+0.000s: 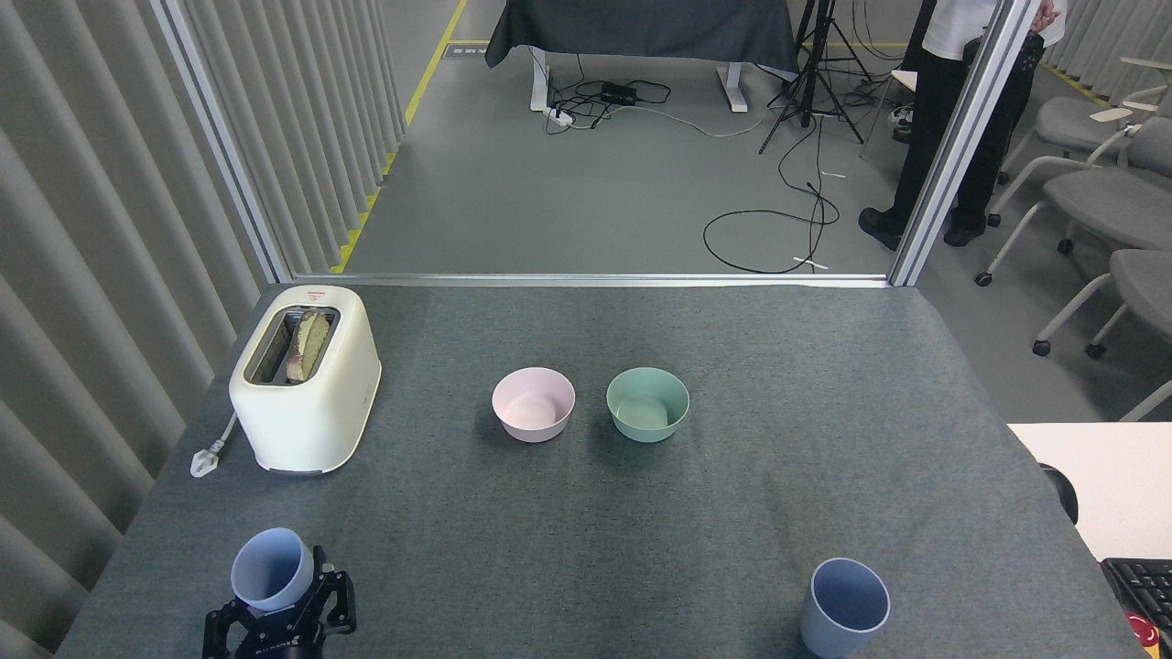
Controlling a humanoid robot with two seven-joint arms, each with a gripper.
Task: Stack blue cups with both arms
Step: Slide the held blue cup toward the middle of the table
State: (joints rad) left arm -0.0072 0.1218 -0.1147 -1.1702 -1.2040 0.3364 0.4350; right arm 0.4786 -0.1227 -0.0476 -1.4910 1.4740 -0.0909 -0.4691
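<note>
— Where are the cups?
— One [844, 608] stands upright near the table's [732, 513] front right edge, untouched. The other [269, 569] is at the front left, tilted, inside the left gripper [279, 615].
— Is it gripped?
— The fingers hug both its sides — closed on it. No right gripper in sight.

A cream toaster [305, 382] holding bread stands at the left of the grey surface [778, 476]. A pink bowl [533, 405] and a green bowl [647, 404] sit side by side mid-surface, apart.
</note>
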